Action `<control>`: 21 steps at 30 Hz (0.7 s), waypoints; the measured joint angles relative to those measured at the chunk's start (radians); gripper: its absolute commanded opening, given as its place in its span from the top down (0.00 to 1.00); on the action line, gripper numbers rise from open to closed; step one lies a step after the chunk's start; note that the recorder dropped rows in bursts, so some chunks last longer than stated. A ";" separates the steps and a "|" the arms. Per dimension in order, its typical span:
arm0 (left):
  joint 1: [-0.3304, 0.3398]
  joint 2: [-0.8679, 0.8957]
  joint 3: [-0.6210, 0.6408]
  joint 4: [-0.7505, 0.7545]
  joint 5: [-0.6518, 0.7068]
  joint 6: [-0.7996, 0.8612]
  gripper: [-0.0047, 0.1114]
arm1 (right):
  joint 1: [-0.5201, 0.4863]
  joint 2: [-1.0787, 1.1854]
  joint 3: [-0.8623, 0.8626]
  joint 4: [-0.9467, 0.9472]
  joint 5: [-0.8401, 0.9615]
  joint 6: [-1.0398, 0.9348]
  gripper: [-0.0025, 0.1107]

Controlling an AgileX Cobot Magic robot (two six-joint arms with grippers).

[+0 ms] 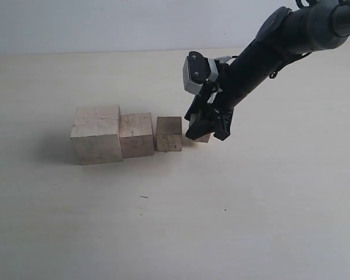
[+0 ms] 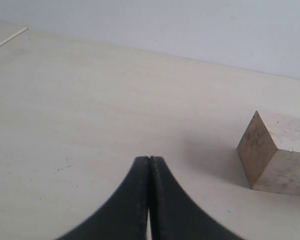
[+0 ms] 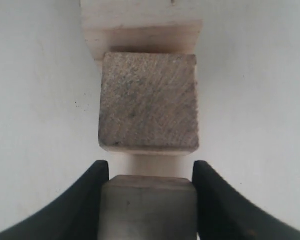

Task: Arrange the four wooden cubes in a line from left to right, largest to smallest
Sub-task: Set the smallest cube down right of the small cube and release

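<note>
Three pale wooden cubes stand in a row on the table: the largest cube (image 1: 96,134), a medium one (image 1: 136,134) and a smaller one (image 1: 169,133). Just right of them is the smallest cube (image 1: 203,137), mostly hidden by my right gripper (image 1: 207,129), which is shut on it low at the table. In the right wrist view that cube (image 3: 147,210) sits between the black fingers (image 3: 85,200), a short gap from the third cube (image 3: 149,107). My left gripper (image 2: 149,159) is shut and holds nothing, off to one side of the largest cube (image 2: 277,152).
The pale table (image 1: 221,221) stretches wide in front of and to the right of the row. A thin pale line (image 2: 7,40) marks the table's far corner in the left wrist view. The left arm is outside the exterior view.
</note>
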State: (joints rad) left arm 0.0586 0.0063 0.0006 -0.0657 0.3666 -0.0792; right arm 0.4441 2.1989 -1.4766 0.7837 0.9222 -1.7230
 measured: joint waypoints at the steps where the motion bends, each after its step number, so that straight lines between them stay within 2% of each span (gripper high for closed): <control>1: 0.000 0.000 0.000 0.000 0.000 0.000 0.96 | 0.000 0.000 0.000 0.000 0.003 0.000 0.88; 6: 0.000 0.000 0.000 0.000 0.000 0.000 0.96 | 0.000 0.000 0.000 0.000 0.020 0.008 0.65; 10: 0.000 0.000 0.000 0.000 0.000 0.000 0.96 | 0.000 0.000 0.000 0.007 0.024 0.018 0.51; 14: 0.000 0.000 0.000 0.000 0.000 0.000 0.96 | 0.000 0.000 0.000 0.026 0.026 0.025 0.46; 21: 0.000 0.000 0.000 0.000 0.000 0.000 0.96 | 0.000 0.000 0.000 0.051 0.026 0.042 0.45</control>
State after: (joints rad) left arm 0.0586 0.0063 0.0006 -0.0657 0.3666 -0.0792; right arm 0.4441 2.1989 -1.4766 0.8350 0.9484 -1.6813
